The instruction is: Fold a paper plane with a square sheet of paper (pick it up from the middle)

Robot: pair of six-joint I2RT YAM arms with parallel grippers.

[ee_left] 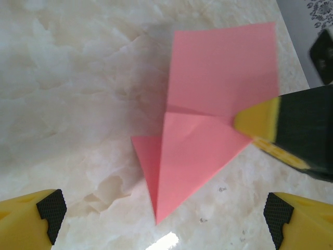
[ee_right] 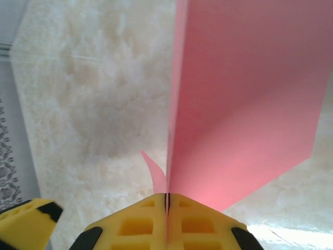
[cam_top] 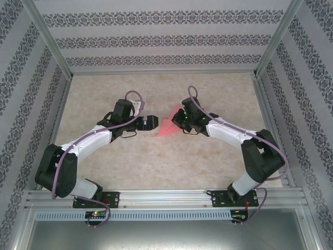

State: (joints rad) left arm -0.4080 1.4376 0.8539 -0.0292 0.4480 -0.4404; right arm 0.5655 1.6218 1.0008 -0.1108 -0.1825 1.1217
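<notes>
While clamping paper (ee_left: 208, 104) in right tool (ee_right: 167, 200), lower wide-apart left tool (ee_left: 166, 211) to flatten crease against worktop (ee_left: 78, 78).

Near side: we see bare table (cam_top: 156, 166) between the arm bases (cam_top: 96, 199) and the centre, open to pass.
Centre: the folded pink paper (cam_top: 167, 126) blocks us, pinched in the closed right gripper (cam_top: 181, 121).
Left of centre: the left gripper (cam_top: 151, 123), jaws wide, crowds the paper.
Edges: patterned walls (cam_top: 156, 31) hem us in on three sides.
</notes>
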